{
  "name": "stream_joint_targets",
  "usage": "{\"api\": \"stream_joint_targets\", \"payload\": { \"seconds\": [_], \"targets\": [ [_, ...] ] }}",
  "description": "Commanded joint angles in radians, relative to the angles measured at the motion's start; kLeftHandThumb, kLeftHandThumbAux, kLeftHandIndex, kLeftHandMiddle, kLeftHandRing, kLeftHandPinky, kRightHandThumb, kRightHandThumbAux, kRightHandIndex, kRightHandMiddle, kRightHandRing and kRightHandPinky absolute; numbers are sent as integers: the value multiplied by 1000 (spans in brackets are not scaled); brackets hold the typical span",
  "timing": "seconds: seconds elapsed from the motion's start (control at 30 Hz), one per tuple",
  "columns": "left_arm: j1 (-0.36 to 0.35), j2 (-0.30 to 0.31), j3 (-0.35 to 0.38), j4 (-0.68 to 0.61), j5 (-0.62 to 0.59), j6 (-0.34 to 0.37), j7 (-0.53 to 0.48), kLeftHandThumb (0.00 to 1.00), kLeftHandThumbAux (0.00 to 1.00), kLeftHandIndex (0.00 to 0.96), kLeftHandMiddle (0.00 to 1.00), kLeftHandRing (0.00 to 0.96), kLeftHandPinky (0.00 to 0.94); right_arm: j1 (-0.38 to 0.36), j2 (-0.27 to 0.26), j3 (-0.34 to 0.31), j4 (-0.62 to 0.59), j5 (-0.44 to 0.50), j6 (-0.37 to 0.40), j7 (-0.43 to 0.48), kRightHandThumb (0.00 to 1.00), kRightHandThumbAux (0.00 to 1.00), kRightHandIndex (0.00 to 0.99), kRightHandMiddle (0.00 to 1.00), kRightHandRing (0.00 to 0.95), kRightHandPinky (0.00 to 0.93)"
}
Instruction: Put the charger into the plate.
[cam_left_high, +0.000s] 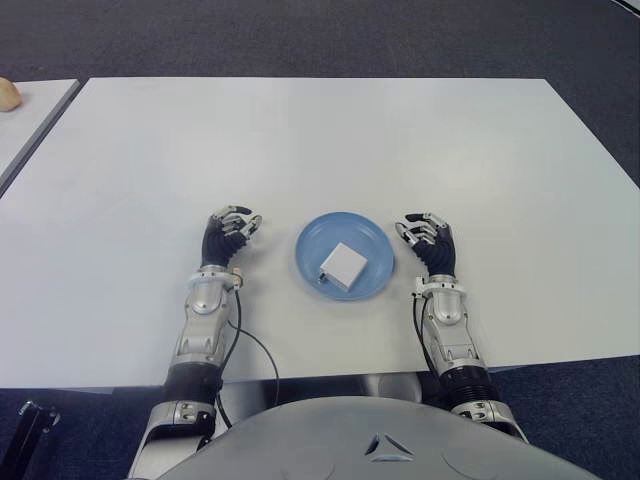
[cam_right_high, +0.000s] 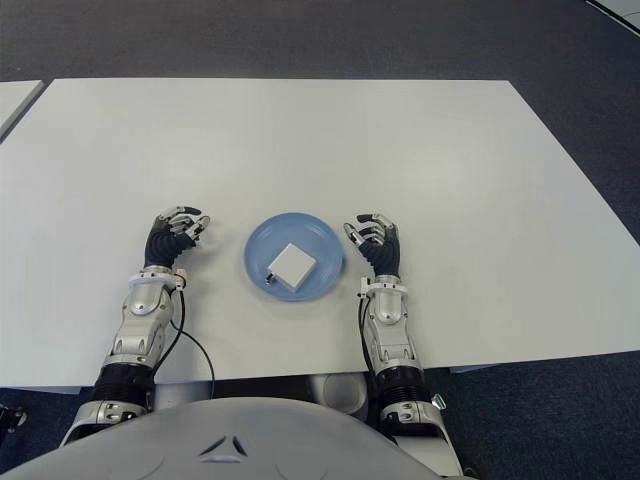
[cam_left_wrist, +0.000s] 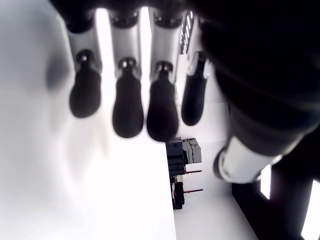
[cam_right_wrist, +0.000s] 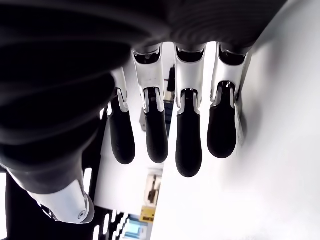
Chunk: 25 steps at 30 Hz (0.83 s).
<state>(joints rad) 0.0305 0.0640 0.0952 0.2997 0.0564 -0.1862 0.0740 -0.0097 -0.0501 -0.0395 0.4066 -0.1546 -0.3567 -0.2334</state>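
A wide white table (cam_left_high: 330, 140) is filling most of the scene, with dark carpet (cam_left_high: 300, 35) lying beyond its far edge and along its right side. A second white surface (cam_left_high: 25, 120) is showing at the far left, apart from the table across a narrow gap.

Near the table's front edge a round blue plate (cam_left_high: 372, 236) is sitting between the two hands. The white charger (cam_left_high: 345, 264) is lying inside it, slightly toward the front of the plate; it is a squarish block turned like a diamond to the table edges, with its small dark end pointing toward the robot's left and front, so its long axis is running diagonally.

The left hand (cam_left_high: 229, 236) is showing just left of the plate, its fingers (cam_left_wrist: 128, 107) hanging loosely curled and gripping nothing. The right hand (cam_left_high: 430, 241) is showing just right of the plate, fingers (cam_right_wrist: 189, 145) likewise relaxed and empty.

Bare tabletop is stretching wide behind and to both sides of the plate.
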Motion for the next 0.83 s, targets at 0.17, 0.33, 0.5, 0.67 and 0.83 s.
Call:
{"api": "stream_joint_targets", "payload": {
  "seconds": [0.17,0.33,0.5,0.67,0.83],
  "targets": [
    [0,10,-11,26,2,5,-23,706,716,435,700,688,685,6,13,-8,14,6,9,-13,706,729,433,612,606,604],
    [-2,13,-11,32,8,5,-21,706,716,435,714,700,692,5,18,-15,15,8,32,-20,706,729,432,614,609,604],
    [-4,14,-10,34,2,12,-25,707,715,436,715,702,693,5,29,-25,9,13,63,-33,706,729,432,620,616,610],
    [-6,15,-9,34,1,23,-27,707,715,436,715,705,696,3,37,-32,-1,12,95,-44,706,729,432,629,624,612],
    [-8,16,-9,37,6,24,-20,708,715,436,716,709,698,3,39,-34,-5,15,105,-42,706,729,432,639,631,617]
  ]
}}
